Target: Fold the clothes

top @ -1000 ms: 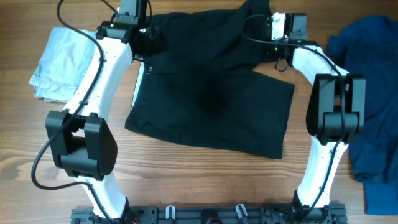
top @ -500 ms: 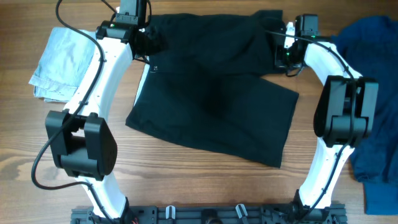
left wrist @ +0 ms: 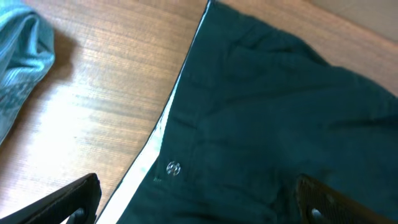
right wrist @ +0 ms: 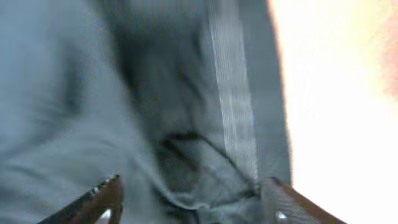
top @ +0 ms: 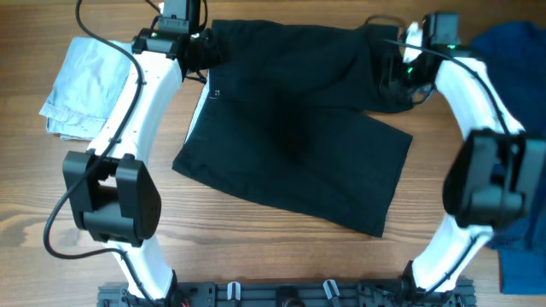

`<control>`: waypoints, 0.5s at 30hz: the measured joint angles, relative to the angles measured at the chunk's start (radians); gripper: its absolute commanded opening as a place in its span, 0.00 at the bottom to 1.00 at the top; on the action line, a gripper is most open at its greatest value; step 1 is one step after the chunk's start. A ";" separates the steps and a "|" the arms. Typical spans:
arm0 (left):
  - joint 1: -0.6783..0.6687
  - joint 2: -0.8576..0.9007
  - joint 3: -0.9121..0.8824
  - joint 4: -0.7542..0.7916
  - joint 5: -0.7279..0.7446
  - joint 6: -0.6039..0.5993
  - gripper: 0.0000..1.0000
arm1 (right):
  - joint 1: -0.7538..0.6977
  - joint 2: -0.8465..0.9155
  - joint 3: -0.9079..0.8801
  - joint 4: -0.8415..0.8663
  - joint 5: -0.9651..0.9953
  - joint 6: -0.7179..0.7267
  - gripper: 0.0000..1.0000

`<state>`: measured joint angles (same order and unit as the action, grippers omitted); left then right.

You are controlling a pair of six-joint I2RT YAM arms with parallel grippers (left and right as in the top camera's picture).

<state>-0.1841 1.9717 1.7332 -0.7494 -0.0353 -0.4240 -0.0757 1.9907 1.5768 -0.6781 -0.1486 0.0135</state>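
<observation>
Standing open, left claw and right claw hang over the black shorts.

Open table front; black shorts centre, pale denim left, blue garment right.

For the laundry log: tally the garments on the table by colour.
Black shorts: 1
Pale blue denim piece: 1
Royal-blue garment: 1
Total: 3
</observation>
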 measured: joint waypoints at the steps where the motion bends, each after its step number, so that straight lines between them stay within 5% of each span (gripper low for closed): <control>1: 0.000 0.007 0.000 0.009 0.001 0.000 1.00 | -0.003 -0.033 0.001 0.023 -0.006 -0.005 0.74; 15: 0.000 0.087 -0.001 -0.003 0.006 0.000 1.00 | -0.119 0.068 0.010 0.262 -0.181 -0.042 0.57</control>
<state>-0.1841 2.0590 1.7321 -0.7528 -0.0288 -0.4240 -0.1951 2.0583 1.5871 -0.4164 -0.3298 -0.0280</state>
